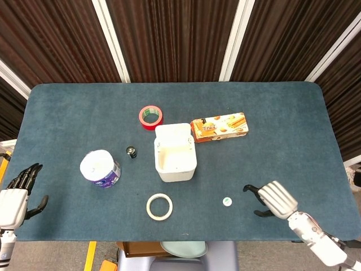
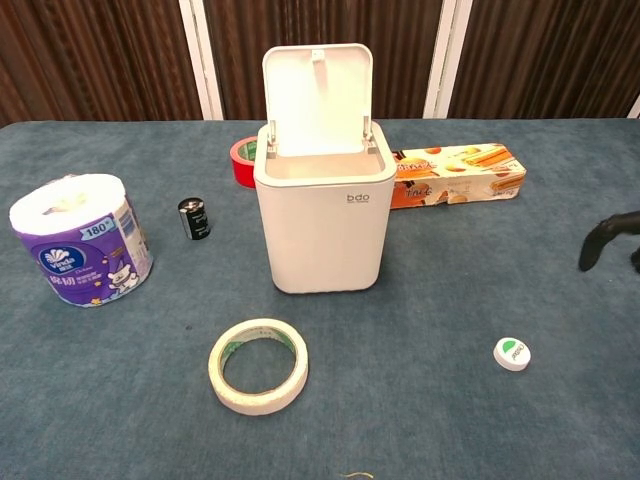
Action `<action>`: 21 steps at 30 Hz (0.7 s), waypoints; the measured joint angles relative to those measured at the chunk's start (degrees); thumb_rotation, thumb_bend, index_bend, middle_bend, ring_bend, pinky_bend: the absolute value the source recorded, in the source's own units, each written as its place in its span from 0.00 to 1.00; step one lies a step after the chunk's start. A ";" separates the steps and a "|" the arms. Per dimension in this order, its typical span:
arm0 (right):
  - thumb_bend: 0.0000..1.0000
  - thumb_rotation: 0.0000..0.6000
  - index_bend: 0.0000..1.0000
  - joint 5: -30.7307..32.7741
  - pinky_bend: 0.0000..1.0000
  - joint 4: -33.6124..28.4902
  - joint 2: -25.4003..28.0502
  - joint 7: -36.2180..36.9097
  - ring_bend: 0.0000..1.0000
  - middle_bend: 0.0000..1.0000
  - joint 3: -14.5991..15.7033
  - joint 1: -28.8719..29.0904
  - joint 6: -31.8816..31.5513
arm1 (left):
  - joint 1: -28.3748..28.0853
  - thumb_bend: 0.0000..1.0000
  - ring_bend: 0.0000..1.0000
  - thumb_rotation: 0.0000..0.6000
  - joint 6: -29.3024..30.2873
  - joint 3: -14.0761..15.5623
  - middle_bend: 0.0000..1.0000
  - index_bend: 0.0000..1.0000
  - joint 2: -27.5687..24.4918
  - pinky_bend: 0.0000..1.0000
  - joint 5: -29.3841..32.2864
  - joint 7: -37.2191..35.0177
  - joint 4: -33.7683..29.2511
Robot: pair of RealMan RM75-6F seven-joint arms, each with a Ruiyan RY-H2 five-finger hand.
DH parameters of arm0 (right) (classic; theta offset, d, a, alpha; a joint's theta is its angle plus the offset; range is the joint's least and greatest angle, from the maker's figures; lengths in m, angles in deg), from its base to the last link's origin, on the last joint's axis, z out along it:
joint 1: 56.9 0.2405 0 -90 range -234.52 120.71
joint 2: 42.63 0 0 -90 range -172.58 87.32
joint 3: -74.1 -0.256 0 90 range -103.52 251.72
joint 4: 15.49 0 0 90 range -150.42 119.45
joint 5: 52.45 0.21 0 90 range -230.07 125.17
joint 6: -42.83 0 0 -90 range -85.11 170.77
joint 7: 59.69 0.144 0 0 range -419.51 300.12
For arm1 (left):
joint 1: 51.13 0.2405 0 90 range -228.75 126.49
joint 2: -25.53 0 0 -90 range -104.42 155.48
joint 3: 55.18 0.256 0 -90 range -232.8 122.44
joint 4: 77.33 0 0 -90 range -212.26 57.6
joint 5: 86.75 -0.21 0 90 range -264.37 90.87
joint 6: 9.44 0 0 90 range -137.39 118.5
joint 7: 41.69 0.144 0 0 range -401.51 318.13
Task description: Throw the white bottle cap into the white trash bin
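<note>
White bottle cap (image 1: 227,201) lies on the worktop (image 1: 282,141), front-right of the white trash bin (image 1: 175,160), whose lid is up. Right hand (image 1: 271,200) sits just right of the cap, fingers half curled, holding nothing. Left hand (image 1: 16,192) spread at the worktop's left edge.

Right hand (image 2: 612,240) cut by chest view edge; left hand (image 1: 14,195) cut by head view edge.
</note>
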 measured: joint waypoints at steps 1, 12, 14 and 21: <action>0.14 1.00 0.47 0.21 0.95 0.01 -0.19 -0.11 0.96 0.89 0.02 0.81 1.21 | 0.02 0.38 0.13 1.00 -0.06 -0.05 0.09 0.04 -0.08 0.28 0.13 -0.10 -0.05; 0.27 1.00 0.49 1.72 0.95 2.80 -4.56 -1.37 0.96 0.89 -0.21 4.69 6.03 | 0.25 0.39 0.13 1.00 -0.14 -0.35 0.12 0.06 -0.64 0.29 0.76 -1.27 -0.28; 0.29 1.00 0.50 2.24 0.95 4.28 -6.23 -1.35 0.96 0.89 -0.30 5.68 7.86 | 0.26 0.39 0.13 1.00 -0.50 -0.38 0.12 0.06 -0.88 0.29 1.04 -1.59 -0.36; 0.31 1.00 0.53 3.84 0.95 9.62 -11.05 1.10 0.96 0.89 -0.23 8.22 10.82 | 0.27 0.39 0.13 1.00 -0.79 -0.41 0.13 0.07 -1.14 0.29 1.16 -1.67 -0.61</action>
